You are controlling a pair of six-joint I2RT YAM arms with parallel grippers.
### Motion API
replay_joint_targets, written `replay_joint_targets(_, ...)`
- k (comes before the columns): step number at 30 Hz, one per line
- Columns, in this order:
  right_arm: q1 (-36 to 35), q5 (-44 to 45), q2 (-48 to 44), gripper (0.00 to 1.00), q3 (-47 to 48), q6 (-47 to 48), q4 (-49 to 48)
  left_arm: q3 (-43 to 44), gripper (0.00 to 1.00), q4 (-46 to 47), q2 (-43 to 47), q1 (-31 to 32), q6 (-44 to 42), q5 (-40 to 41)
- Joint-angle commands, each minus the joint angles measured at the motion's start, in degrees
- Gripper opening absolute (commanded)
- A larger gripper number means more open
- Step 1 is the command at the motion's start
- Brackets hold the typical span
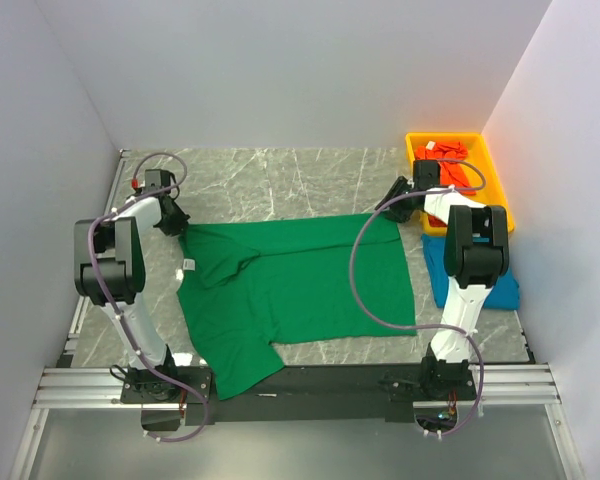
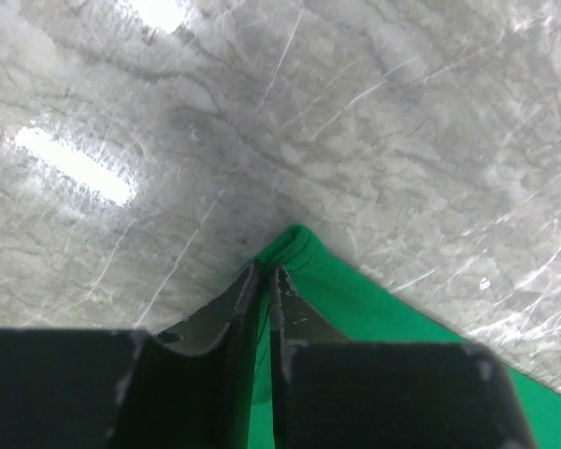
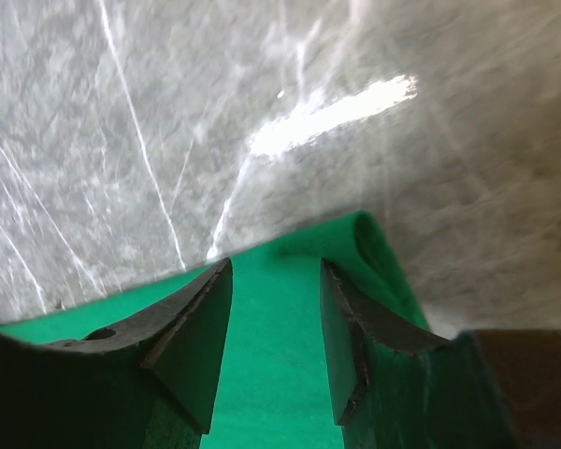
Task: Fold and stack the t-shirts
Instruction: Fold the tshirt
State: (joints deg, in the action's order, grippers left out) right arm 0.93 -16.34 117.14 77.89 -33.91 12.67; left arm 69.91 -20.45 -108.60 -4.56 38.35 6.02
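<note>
- The bright green cotton t-shirt (image 1: pixel 300 280) lies spread flat on the grey marble tabletop (image 1: pixel 280 180), between the two arms. Its near-left part hangs over the tabletop's near edge by the left arm's base.
- A small white neck label (image 1: pixel 189 264) shows near the shirt's left side.
- The left pincer (image 1: pixel 175 222) sits at the shirt's far-left corner. In the left wrist view its two dark fingers (image 2: pixel 246 304) are drawn narrow, almost together, with green cloth in the thin slit between them: it pinches the green t-shirt's edge. The corner's rounded tip pokes out just beyond the fingertips.
- The right pincer (image 1: pixel 400 195) is at the shirt's far-right corner. In the right wrist view its fingers (image 3: pixel 201 327) stand well apart, over the green cloth, gripping nothing. The rolled hem corner lies just beyond the right-hand finger.
- The blue cotton t-shirt (image 1: pixel 438 275) lies folded on the tabletop, beside the green one's right edge and partly hidden by the right arm.
- The orange-red cotton t-shirt (image 1: pixel 450 160) is bunched inside the yellow plastic bin (image 1: pixel 497 180) at the far-right corner.
</note>
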Motion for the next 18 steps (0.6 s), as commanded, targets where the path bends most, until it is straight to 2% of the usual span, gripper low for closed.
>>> replay_joint_targets(1,1.4,1.7,1.1,0.5,2.4,-1.2,1.3,1.1,0.14,-1.4,-2.8,-0.6,-1.1,3.6)
replay_joint_targets(3,1.9,1.2,1.1,0.5,1.8,-1.6,0.6,1.5,0.15,-1.8,-3.1,-1.2,-1.3,4.3)
replay_joint_targets(9,2.1,-1.9,-2.4,0.5,1.9,0.7,-0.6,2.8,0.4,-2.9,0.5,-1.2,-2.8,4.8)
replay_joint_targets(10,1.8,-2.1,-3.5,0.51,1.7,1.0,-0.6,2.9,0.5,-3.2,2.8,-1.2,-3.1,5.0)
replay_joint_targets(14,0.7,-2.2,-9.7,0.53,0.3,3.1,0.0,3.5,0.66,-5.6,10.1,0.3,-5.0,8.5)
replay_joint_targets(16,-0.4,-1.7,-14.1,0.55,-1.6,3.6,0.8,3.0,0.73,-6.4,15.3,2.9,-6.5,10.9)
replay_joint_targets(18,-3.0,-0.9,-17.3,0.57,-4.7,4.6,1.3,1.7,0.75,-7.7,18.8,4.3,-7.9,12.3)
